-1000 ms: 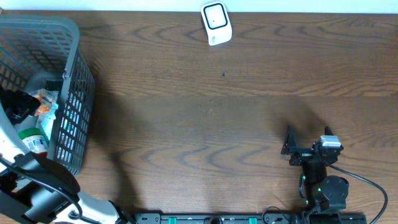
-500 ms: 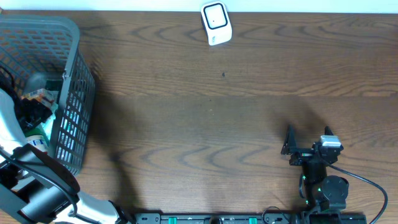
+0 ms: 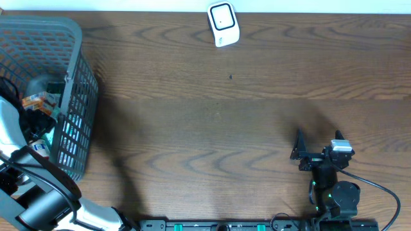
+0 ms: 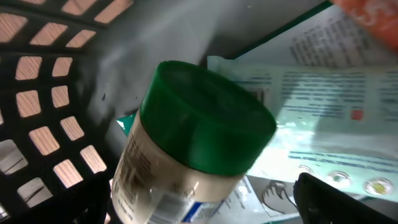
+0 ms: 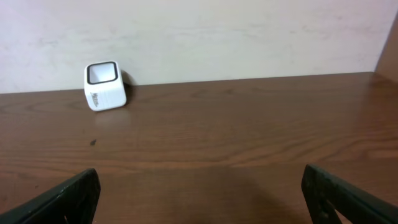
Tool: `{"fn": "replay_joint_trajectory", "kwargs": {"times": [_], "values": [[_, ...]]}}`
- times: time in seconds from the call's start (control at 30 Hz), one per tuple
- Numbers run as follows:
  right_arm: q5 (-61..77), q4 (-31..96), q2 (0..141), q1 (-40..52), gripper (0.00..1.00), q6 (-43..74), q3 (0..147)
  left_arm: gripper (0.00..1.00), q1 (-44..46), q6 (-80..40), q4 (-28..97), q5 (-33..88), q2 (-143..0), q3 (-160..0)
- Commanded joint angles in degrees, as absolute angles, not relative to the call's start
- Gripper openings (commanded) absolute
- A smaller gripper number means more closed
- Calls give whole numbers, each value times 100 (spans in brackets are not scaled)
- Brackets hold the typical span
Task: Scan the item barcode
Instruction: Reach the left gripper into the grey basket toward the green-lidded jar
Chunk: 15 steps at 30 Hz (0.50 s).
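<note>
**Wood table, basket on my left, scanner way out back**

Brown wood-grain table (image 3: pixel 192 128) under both arms, plain pale wall behind it. Starting closest to me: my right gripper (image 5: pixel 199 200) sits raised over the near right part of the table, jaws spread wide with nothing but bare wood between them.

Over on the left, my left gripper (image 4: pixel 205 202) is down inside the gray mesh basket (image 3: pixel 80 96), which stands at the table's left edge. Its jaws are wide apart too, one dark fingertip in each bottom corner of the wrist view. The jar (image 4: pixel 205 124) with the green lid lies tilted between them, lid toward the camera, with a printed label on its pale body. The fingertip on the picture's right is clear of it; on the other side I can't tell if there's contact.

Under and behind the jar is a white packet with green print (image 4: pixel 323 106), plus an orange packet (image 3: pixel 38 101) further in.

Farthest off, the little white scanner (image 3: pixel 223 24) stands at the back edge of the table near the wall, well apart from the basket.
</note>
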<state>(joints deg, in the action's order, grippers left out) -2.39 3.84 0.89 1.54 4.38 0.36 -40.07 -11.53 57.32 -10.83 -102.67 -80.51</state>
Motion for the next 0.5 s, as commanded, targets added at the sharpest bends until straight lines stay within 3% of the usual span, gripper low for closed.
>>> {"fn": "replay_joint_trajectory", "kwargs": {"times": [0.0,0.47], "values": [[-292,401,71,172,99,510,30,95,-4082,-1072,5607,-1157,-10276,-7859],[-294,401,71,172,99,510,30,95,-4082,-1164,5043,-1092,-10278,-7400]]}}
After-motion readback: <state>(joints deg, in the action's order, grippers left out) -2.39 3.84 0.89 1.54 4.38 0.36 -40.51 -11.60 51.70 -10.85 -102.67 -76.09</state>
